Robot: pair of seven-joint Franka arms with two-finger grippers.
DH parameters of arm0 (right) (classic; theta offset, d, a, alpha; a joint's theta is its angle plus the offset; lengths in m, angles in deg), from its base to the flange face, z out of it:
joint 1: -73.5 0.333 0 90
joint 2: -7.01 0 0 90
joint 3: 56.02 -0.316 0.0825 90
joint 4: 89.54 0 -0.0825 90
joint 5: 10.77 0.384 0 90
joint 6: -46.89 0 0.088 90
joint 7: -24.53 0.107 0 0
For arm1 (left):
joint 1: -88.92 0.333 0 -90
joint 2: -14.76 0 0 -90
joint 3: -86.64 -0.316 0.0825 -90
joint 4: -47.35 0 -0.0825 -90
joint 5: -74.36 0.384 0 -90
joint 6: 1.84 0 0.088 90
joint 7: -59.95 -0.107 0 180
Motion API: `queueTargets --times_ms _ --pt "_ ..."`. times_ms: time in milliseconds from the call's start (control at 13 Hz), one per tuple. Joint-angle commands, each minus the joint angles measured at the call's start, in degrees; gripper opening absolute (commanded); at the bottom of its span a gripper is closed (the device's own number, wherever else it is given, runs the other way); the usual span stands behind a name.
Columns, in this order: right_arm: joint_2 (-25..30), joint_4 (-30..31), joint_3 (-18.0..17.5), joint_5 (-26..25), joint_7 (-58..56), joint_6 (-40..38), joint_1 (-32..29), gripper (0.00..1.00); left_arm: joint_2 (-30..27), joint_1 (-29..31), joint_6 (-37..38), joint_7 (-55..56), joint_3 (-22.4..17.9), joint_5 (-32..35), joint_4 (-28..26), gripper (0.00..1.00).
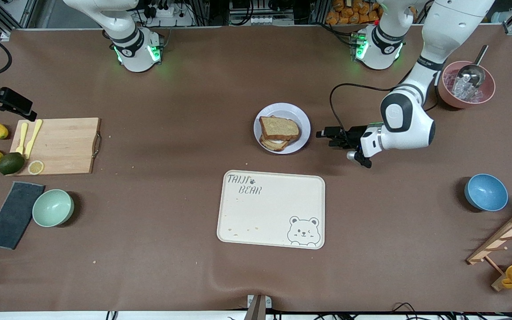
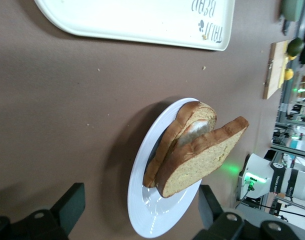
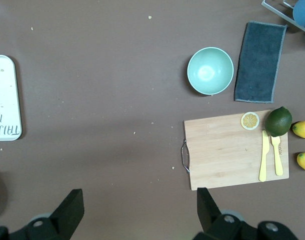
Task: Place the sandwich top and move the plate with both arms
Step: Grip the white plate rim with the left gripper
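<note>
The plate (image 1: 302, 121) sits near the middle of the tabletop, a little toward the edge where the arms' bases stand, with the cream tray (image 1: 271, 209) nearer to the front camera. On the plate the sandwich top (image 1: 279, 127) already lies over the lower slice (image 1: 274, 144), but askew: in the left wrist view it leans on the lower slice and the pale filling. The left gripper (image 1: 327, 134) hangs low just beside the plate on the left arm's end, fingers (image 2: 70, 207) spread wide, holding nothing, pointed at the rim. The right gripper (image 3: 137, 207) is at the left edge of the front view; its wrist view shows it high over the right arm's end of the tabletop, above the cutting board (image 3: 235, 150) and green bowl (image 3: 210, 70), also wide open and empty, waiting. The bread looks light, soft and easily crushed or nudged off, so any straightening probably calls for a gentle pinch at the crust edges. The plate seems stiff, smooth and likely slippery, possibly breakable; the raised rim is the sensible hold, one gripper on each of two facing sides, kept level so the loose stack does not slide. The bare rim by the left gripper looks free for a grip.
</note>
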Motion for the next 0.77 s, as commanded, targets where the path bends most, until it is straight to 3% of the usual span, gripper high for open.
queueTargets --times_ms 0,463,694 --pt "0.47 0.41 0.01 -0.94 0.82 -0.09 0.19 1.00 0.80 -2.70 -2.39 -5.59 0.22 -6.77 -2.21 1.00" --pt "0.21 0.49 0.01 -0.24 0.91 0.08 0.10 1.00 3.26 -4.90 -3.45 -7.08 0.22 -9.15 -2.91 1.00" --pt "-0.14 0.49 0.01 -0.24 1.00 0.61 0.19 1.00 5.63 -5.17 -3.45 -13.84 0.22 -14.94 -3.44 1.00"
